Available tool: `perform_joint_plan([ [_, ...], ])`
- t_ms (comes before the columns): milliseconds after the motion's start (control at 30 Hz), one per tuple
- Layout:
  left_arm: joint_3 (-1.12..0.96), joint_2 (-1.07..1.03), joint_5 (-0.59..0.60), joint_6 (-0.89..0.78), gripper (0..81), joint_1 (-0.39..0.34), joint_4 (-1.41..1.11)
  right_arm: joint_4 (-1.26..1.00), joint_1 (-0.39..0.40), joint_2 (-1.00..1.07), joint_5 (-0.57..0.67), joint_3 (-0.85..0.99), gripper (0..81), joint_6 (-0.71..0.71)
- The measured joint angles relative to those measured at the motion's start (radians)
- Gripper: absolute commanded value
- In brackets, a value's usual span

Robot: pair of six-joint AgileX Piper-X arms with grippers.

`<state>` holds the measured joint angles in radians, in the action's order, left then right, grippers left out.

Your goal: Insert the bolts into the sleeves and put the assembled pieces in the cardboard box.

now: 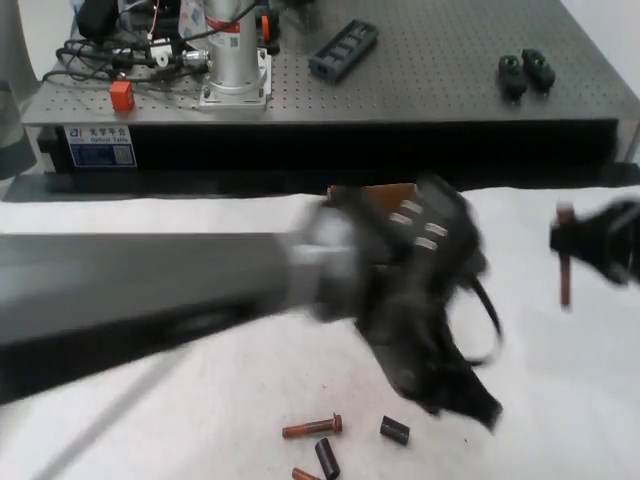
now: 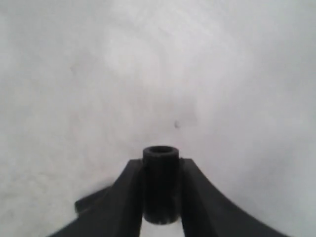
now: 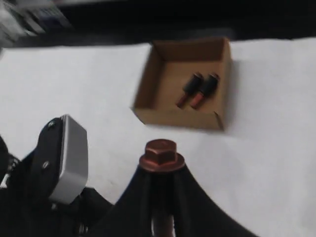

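Note:
My left gripper (image 2: pixel 160 173) is shut on a black sleeve (image 2: pixel 160 185) that stands upright between its fingers, above white cloth. In the high view that arm crosses the middle, with its gripper (image 1: pixel 472 400) low over the cloth. At the right, my right gripper (image 1: pixel 575 240) is shut on a copper bolt (image 1: pixel 565 268) that hangs head up. The bolt's hex head (image 3: pixel 161 154) sits above the fingers of the right gripper (image 3: pixel 161 174). The cardboard box (image 3: pixel 177 118) holds two assembled pieces (image 3: pixel 197 90). In the high view the box (image 1: pixel 388 190) is mostly behind the left arm.
A loose copper bolt (image 1: pixel 312 428), two black sleeves (image 1: pixel 395 431) (image 1: pixel 327 458) and another bolt end (image 1: pixel 305 474) lie on the white cloth (image 1: pixel 560 400) near the front edge. Behind the cloth is a metal breadboard bench (image 1: pixel 430 70) with a post, cables and black parts.

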<state>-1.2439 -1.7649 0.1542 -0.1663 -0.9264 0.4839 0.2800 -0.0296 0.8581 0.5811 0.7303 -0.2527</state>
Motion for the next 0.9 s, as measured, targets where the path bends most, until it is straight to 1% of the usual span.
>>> perform_joint_plan([
  [33,0.016,0.013,0.0,0.0,0.6,0.002,-0.018,-0.034,0.019,0.0,0.013,0.0,3.2,-0.028],
  [67,0.082,0.071,0.0,0.0,0.6,0.006,-0.097,-0.07,0.043,0.0,0.022,0.0,3.2,-0.057],
  [133,0.231,0.193,0.012,-0.002,0.6,0.008,-0.326,-0.116,0.092,0.0,0.032,0.0,3.2,-0.09],
  [167,0.367,0.296,0.037,-0.002,0.6,0.008,-0.55,-0.131,0.115,0.0,0.032,0.0,3.2,-0.1],
  [267,0.506,0.403,0.057,-0.019,0.6,0.008,-0.794,-0.147,0.152,0.0,0.027,0.0,3.2,-0.111],
  [300,0.529,0.423,0.06,-0.035,0.6,0.008,-0.838,-0.149,0.168,0.0,0.023,0.0,3.2,-0.115],
  [433,0.56,0.464,0.06,-0.068,0.6,0.013,-0.919,-0.151,0.201,0.0,0.009,0.0,3.2,-0.117],
  [600,0.56,0.47,0.06,-0.079,0.6,0.022,-0.96,-0.151,0.223,0.0,0.002,0.0,3.2,-0.117],
  [900,0.564,0.47,0.06,-0.094,0.6,0.022,-0.992,-0.154,0.227,0.0,-0.026,0.0,3.2,-0.117],
])
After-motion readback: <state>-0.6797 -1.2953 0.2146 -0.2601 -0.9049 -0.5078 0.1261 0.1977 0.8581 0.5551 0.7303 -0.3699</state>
